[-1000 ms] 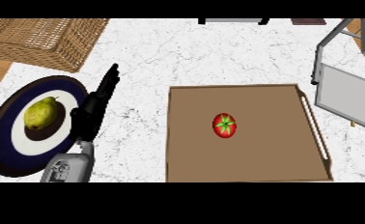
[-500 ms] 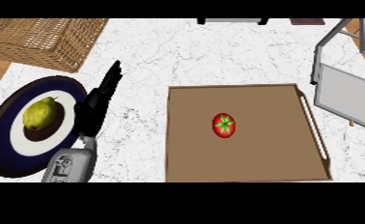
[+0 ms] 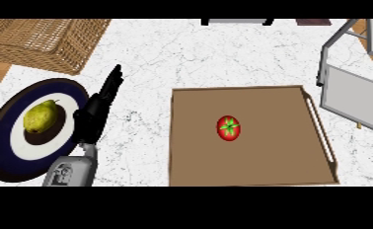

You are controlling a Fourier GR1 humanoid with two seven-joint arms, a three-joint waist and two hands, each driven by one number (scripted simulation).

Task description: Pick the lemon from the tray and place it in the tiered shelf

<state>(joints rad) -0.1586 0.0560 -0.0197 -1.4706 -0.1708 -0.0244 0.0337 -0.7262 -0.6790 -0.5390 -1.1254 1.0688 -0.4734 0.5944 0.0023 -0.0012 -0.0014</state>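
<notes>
Left hand (image 3: 98, 109) straight-fingered beside plate (image 3: 15, 119)

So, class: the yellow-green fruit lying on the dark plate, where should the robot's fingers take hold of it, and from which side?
Grip the fruit across its broad lower body, coming down from above. It lies on its side on the plate, its narrow end toward the wicker basket, so the wide part probably gives the surest hold. The left hand, fingers straight, is right beside it.

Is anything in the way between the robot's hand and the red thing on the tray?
Only the tray's low left rim. Otherwise bare counter and tray floor lie between the left hand and the tomato.
</notes>
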